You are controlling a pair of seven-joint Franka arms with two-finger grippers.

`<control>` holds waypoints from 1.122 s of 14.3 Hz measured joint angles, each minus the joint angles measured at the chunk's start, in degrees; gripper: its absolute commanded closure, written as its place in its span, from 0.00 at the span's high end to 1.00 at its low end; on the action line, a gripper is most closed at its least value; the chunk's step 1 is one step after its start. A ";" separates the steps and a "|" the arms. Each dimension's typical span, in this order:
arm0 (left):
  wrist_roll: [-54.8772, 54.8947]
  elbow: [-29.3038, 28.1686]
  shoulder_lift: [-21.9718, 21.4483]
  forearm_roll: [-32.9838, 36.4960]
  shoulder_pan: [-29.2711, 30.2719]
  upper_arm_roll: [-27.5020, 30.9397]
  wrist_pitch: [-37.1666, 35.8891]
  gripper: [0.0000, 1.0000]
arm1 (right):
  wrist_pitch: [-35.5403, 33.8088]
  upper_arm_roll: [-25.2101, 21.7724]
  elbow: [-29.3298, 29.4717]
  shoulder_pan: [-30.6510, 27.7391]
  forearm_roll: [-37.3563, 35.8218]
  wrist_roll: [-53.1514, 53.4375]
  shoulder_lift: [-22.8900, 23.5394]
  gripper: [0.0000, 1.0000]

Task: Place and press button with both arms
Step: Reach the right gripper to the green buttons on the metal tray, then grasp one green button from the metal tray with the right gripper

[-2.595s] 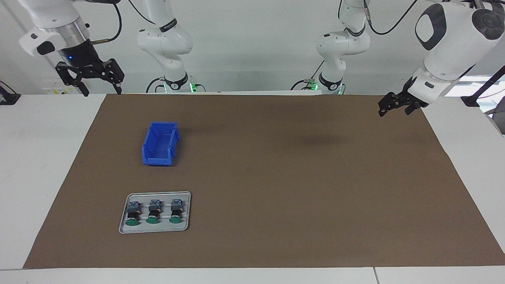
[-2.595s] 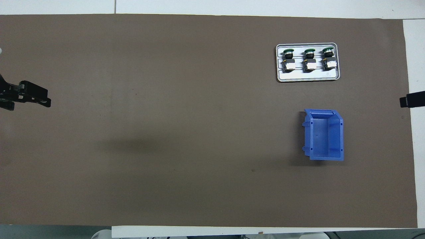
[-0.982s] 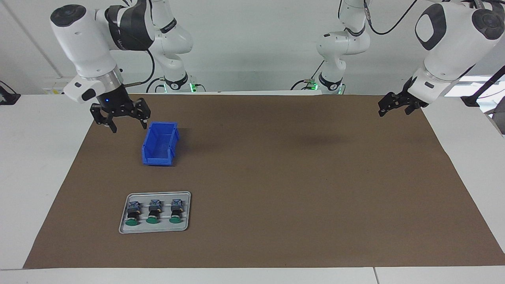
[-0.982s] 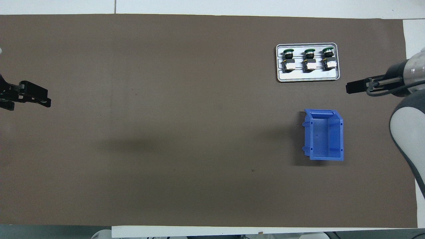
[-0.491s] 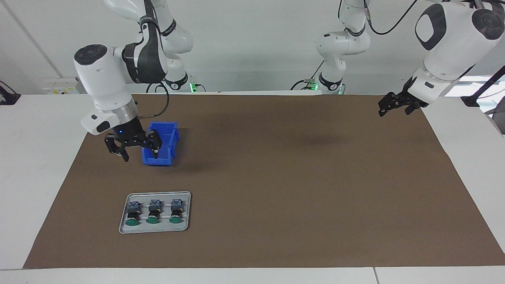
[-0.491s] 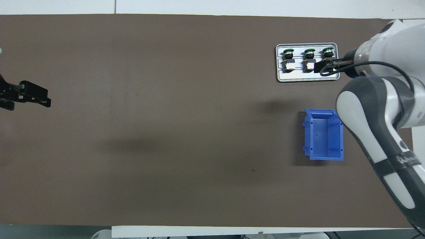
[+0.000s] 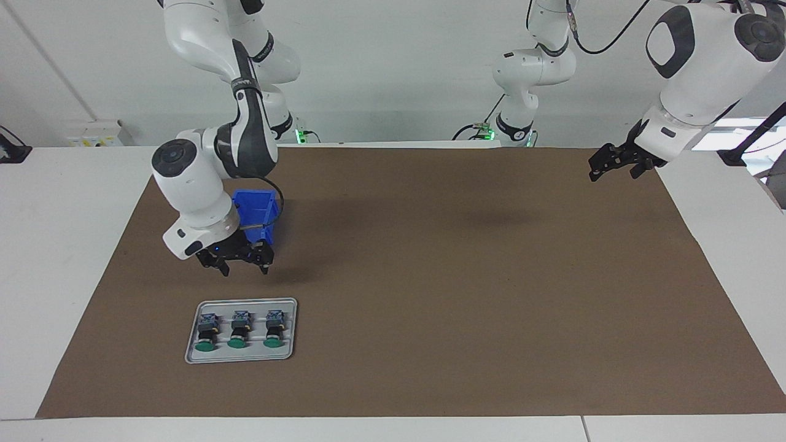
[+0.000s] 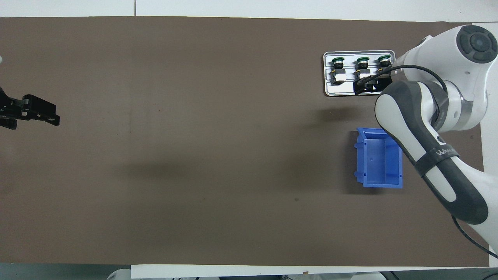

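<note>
A: Item: buttons (image 7: 239,330), three, lying in a grey tray (image 7: 291,307) at the right arm's end of the worktop (image 7: 430,276), farther from the robots than the blue bin (image 7: 261,205).

B: Right gripper (image 7: 244,263)?

A: Empty, fingers spread, above the mat between bin and tray; path unobstructed. Left gripper (image 7: 609,166) waits, fingers open.

Two high cams, half a turn apart

One looks across the table (image 7: 393,430) straight at the robots; the other sits above their end, aimed steeply down. Both cover the whole brown mat (image 7: 466,294) (image 8: 194,136).
</note>
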 measured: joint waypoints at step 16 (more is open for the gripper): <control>0.00 0.00 0.00 0.00 0.00 0.00 0.00 1.00 | 2.21 4.35 16.20 0.44 -6.87 -0.49 16.89 0.92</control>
